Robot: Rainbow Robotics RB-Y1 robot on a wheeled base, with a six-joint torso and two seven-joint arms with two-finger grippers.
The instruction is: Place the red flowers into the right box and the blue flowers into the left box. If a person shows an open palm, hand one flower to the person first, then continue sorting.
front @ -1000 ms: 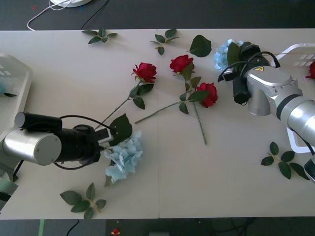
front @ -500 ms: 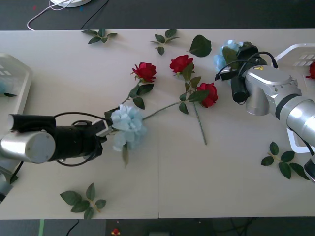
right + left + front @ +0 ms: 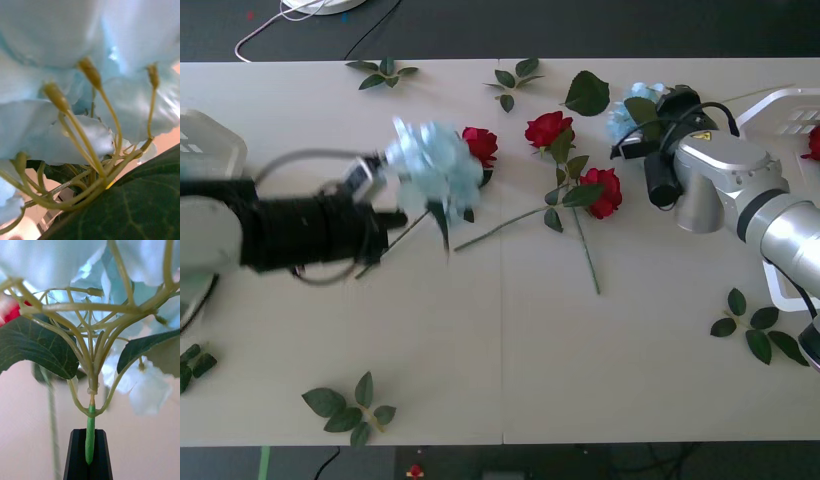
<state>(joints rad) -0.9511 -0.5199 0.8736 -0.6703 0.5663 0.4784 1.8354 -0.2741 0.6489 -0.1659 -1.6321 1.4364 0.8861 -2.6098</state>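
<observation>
My left gripper [image 3: 368, 180] is shut on the stem of a blue flower [image 3: 428, 160], which it holds up above the table left of centre. In the left wrist view its black fingers [image 3: 78, 457] pinch the green stem [image 3: 89, 438] under the pale blue head [image 3: 146, 262]. Three red flowers [image 3: 478, 143] [image 3: 548, 128] [image 3: 604, 190] lie mid-table. My right gripper [image 3: 642, 128] is at a second blue flower [image 3: 625, 115], whose petals [image 3: 75, 45] are pressed close to the right wrist camera. The left box [image 3: 210, 135] sits at the left edge. The right box [image 3: 780, 103] holds a red flower [image 3: 812, 142].
Loose leaf sprigs lie at the far edge [image 3: 385, 72] [image 3: 515, 78], at the front left [image 3: 350, 405] and at the right [image 3: 755, 328]. A large single leaf [image 3: 588, 93] lies near the second blue flower. A white cable [image 3: 300, 15] runs beyond the table.
My left arm has lifted the blue flower off the table and swung it away from the front edge, toward the far left. The right arm has edged slightly closer to its blue flower.
</observation>
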